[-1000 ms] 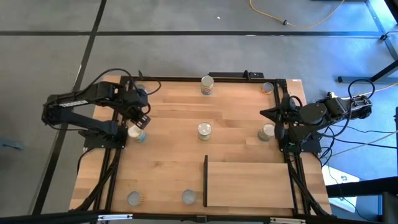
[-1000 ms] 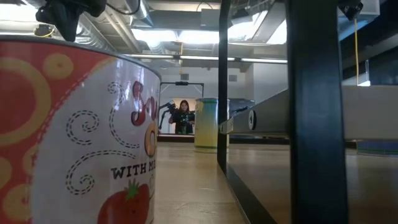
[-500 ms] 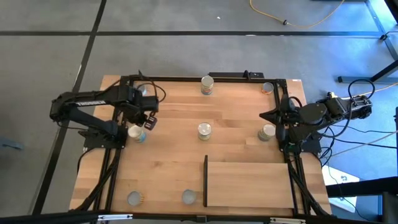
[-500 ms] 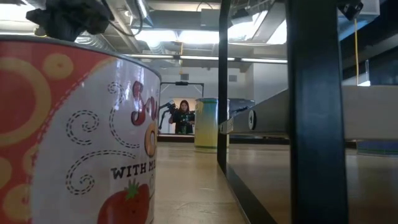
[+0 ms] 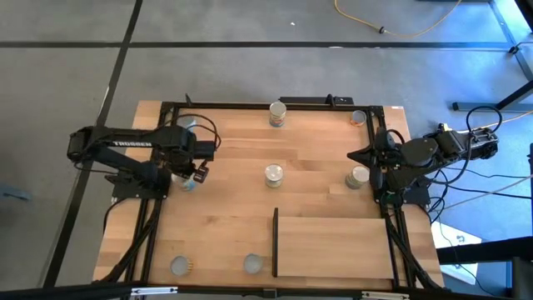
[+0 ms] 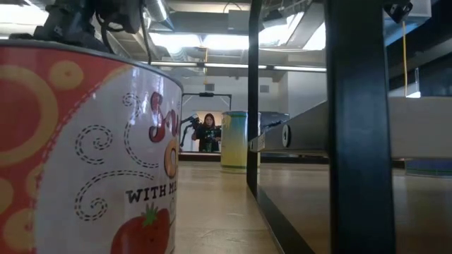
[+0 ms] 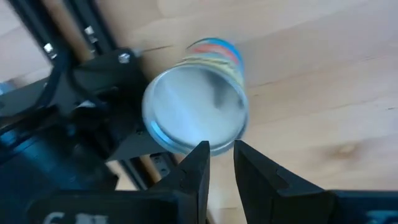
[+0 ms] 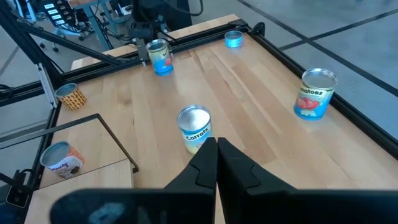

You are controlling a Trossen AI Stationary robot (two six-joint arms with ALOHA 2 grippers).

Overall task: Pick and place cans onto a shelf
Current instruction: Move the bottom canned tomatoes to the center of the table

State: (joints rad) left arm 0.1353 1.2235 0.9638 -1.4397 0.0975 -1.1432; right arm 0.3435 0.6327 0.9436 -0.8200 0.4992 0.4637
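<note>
Eight cans (image 5: 273,174) stand on the counter (image 5: 241,208); none on the shelf (image 5: 333,246).
My left fingers (image 7: 217,163) hover spread above one can (image 7: 196,118) by the counter's left edge; my right fingers (image 8: 216,163) are pressed together, empty.

My left claw (image 5: 198,171): over the table's (image 5: 316,158) left edge, just above one can (image 7: 196,109).
Middle can (image 5: 274,175): to that claw's right, near the table's centre.
Shelf (image 5: 333,243): beyond the middle can, toward the front edge.
My right claw (image 5: 360,155): far across, at the right edge, beside another can (image 5: 357,177).
</note>
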